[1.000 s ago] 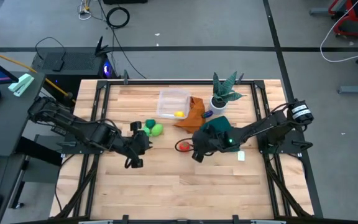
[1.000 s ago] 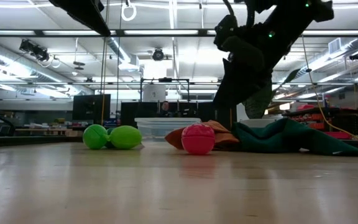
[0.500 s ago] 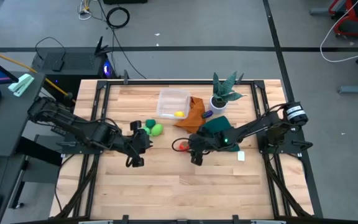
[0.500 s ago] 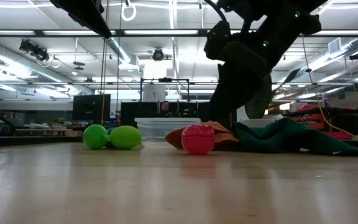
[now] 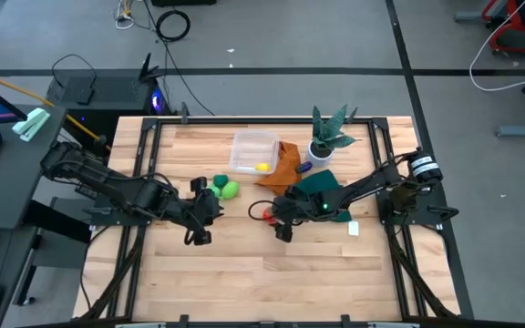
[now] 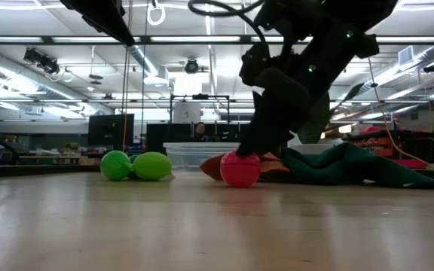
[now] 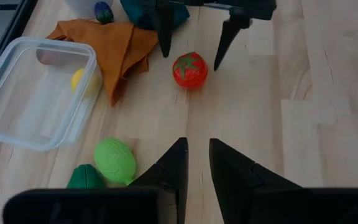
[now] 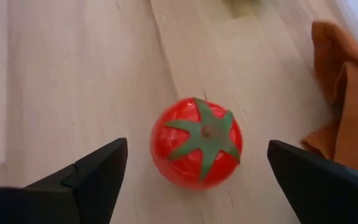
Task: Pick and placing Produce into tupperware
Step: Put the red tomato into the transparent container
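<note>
Since a second ago the right gripper (image 7: 191,46) has slid toward the worktop's middle and come down over the red tomato (image 8: 196,143), its jaws now spread wide on either side of it, gripping nothing. Left gripper (image 7: 194,165) waits nearby, jaws nearly closed and empty, beside the three green pieces (image 5: 225,188). A yellow piece (image 5: 263,167) lies inside the tupperware (image 5: 252,150) near its front right corner, next to the orange cloth (image 5: 283,164).

Pale wooden desk (image 5: 244,273) with a smooth satin grain; glossy red plastic tomato (image 8: 196,142); clear plastic tub (image 7: 33,93); soft matt orange cloth (image 7: 117,50)
</note>
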### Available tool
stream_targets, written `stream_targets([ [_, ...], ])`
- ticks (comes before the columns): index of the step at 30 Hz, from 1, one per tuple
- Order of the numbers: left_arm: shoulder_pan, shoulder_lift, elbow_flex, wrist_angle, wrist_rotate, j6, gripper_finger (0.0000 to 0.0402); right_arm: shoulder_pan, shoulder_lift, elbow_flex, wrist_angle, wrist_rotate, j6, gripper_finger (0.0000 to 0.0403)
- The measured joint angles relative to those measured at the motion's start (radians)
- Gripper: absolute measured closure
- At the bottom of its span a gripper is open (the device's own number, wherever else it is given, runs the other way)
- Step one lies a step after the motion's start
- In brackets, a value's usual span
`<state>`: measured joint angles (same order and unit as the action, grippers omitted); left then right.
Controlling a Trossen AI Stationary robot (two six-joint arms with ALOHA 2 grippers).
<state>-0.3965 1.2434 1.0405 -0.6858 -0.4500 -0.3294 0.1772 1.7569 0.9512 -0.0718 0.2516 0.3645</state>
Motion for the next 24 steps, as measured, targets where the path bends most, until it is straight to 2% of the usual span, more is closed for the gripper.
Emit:
stream_targets([
  [13,0.0,0.0,0.0,0.002,0.0,0.0,0.0331,-0.033,0.051,-0.001,0.074,-0.05,0.001,0.0056],
  [24,0.0,0.0,0.0,0.0,0.0,0.0,0.0327,-0.034,0.075,0.0,0.113,-0.075,0.002,0.009],
])
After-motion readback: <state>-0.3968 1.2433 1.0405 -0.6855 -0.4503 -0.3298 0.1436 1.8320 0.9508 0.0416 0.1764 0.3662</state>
